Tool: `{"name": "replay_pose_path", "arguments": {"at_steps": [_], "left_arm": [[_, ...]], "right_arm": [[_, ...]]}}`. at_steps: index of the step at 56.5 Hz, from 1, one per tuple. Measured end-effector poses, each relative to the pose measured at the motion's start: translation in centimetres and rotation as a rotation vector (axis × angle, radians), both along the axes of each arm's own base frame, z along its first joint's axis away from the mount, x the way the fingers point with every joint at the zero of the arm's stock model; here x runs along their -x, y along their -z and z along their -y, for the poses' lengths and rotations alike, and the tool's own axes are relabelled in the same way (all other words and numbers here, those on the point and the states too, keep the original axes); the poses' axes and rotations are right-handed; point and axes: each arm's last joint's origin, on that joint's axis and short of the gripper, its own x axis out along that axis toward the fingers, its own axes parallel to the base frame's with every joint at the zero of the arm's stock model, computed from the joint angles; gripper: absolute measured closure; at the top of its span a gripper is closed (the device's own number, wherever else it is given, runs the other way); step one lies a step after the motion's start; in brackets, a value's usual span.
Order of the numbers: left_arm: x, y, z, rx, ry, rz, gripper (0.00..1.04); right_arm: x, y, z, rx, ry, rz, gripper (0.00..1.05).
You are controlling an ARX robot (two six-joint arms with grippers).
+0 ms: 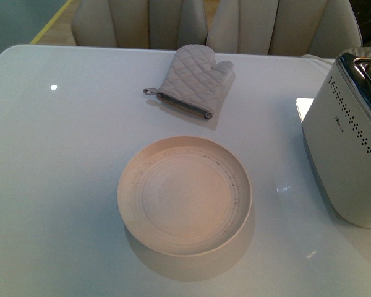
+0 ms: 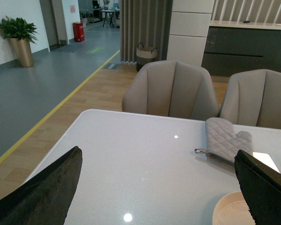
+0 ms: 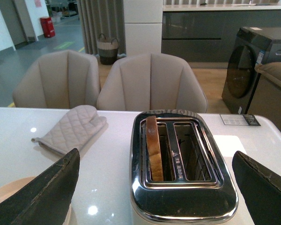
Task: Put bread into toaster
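- The toaster (image 3: 182, 166) stands on the table (image 1: 62, 185); in the front view the frame edge cuts it off.
- The bread (image 3: 153, 146) stands upright in the toaster's slot nearer the mitt (image 1: 195, 79); its brown crust and part of its cut face show.
- The other slot looks empty.
- The plate (image 1: 184, 195) lies beside the toaster, with nothing on it.
- The left gripper (image 2: 159, 187) is spread wide and holds nothing; only its finger ends are visible.
- The right gripper (image 3: 154, 187) is also wide, above the toaster.
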Motion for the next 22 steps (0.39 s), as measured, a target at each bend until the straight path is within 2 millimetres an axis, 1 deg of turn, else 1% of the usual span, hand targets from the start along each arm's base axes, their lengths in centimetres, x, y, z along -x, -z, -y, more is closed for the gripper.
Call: {"name": "replay_pose_path", "arguments": {"at_steps": [22], "left_arm": [[0.00, 0.00, 0.00, 0.000, 0.000, 0.000, 0.07]], "right_arm": [[0.00, 0.00, 0.00, 0.000, 0.000, 0.000, 0.09]]}}
